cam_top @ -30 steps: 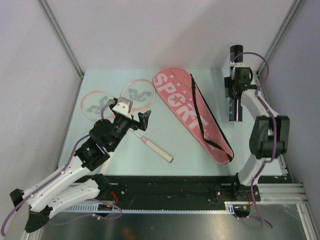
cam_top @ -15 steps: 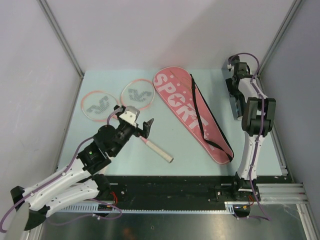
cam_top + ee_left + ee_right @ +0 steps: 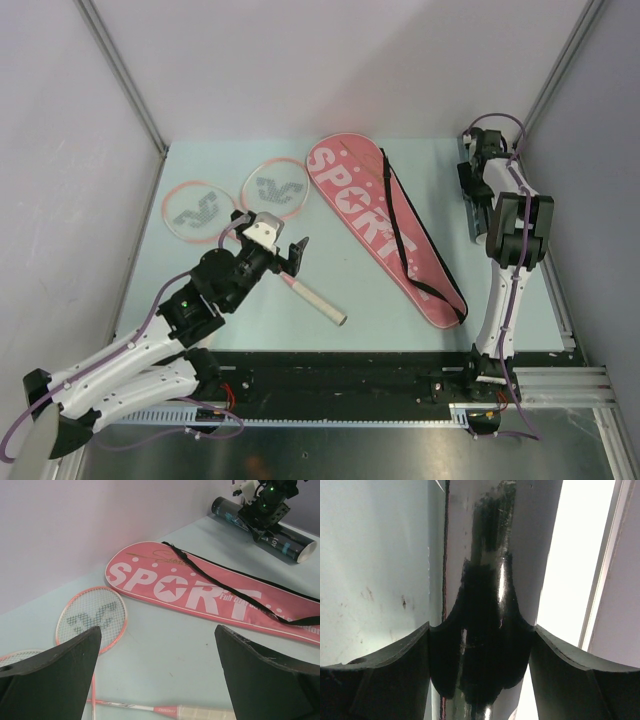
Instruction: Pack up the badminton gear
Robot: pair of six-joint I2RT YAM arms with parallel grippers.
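Two pink-framed rackets lie at the left, heads (image 3: 275, 186) at the far left (image 3: 198, 209) and beside the bag; one white handle (image 3: 320, 303) points toward the near edge. My left gripper (image 3: 287, 255) hovers open and empty above that shaft, which shows low in the left wrist view (image 3: 200, 712). The pink "SPORT" bag (image 3: 385, 225) lies flat in the middle, black strap on top. The black tube (image 3: 477, 222) lies along the right edge. My right gripper (image 3: 469, 185) sits over it, fingers on both sides of its glossy wall (image 3: 485, 555). No shuttlecocks are in view.
Grey walls with metal corner posts close in the table on three sides; the right wall is close beside the tube. A black rail (image 3: 380, 375) runs along the near edge by the arm bases.
My right arm lowered the tube to lie flat along the right edge. My left gripper drifted slightly right and nearer, still open.
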